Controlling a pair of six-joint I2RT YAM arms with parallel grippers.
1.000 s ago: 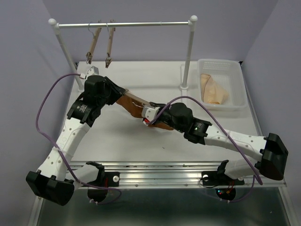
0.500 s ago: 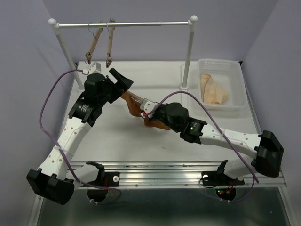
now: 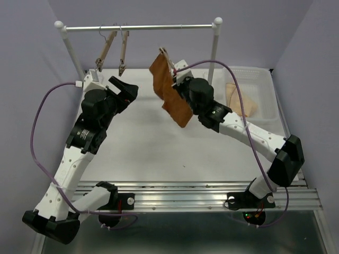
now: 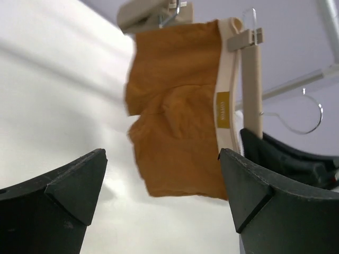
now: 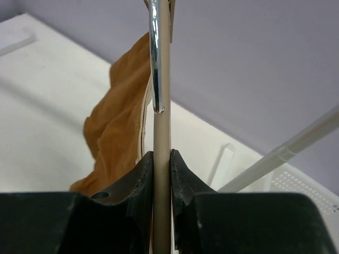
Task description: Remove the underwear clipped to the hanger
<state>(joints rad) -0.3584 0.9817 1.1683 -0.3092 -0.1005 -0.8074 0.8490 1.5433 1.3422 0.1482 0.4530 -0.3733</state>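
The rust-brown underwear [image 3: 170, 92] [image 4: 177, 121] hangs in the air, its pale waistband [image 4: 225, 90] running along the light-wood hanger [image 3: 167, 59] [image 4: 252, 84]. A clip [image 4: 246, 37] at the hanger's far end pinches the waistband. My right gripper [image 3: 181, 80] [image 5: 161, 169] is shut on the hanger's bar [image 5: 161, 111], which lies nearly level with its wire hook [image 5: 154, 53] above the jaws. My left gripper [image 3: 125, 87] [image 4: 164, 196] is wide open with nothing in it, left of the underwear and apart from it.
A rail rack [image 3: 140, 27] at the back carries two bare wooden clip hangers [image 3: 107, 50] [image 3: 123, 50]. A white basket [image 3: 265, 79] at the back right holds a pale beige cloth [image 3: 241, 100]. The rack's right post [image 3: 213, 58] stands just behind my right gripper.
My left gripper opened, let go and rose a little. My right arm lifted the hanger with the underwear higher and toward the rack.
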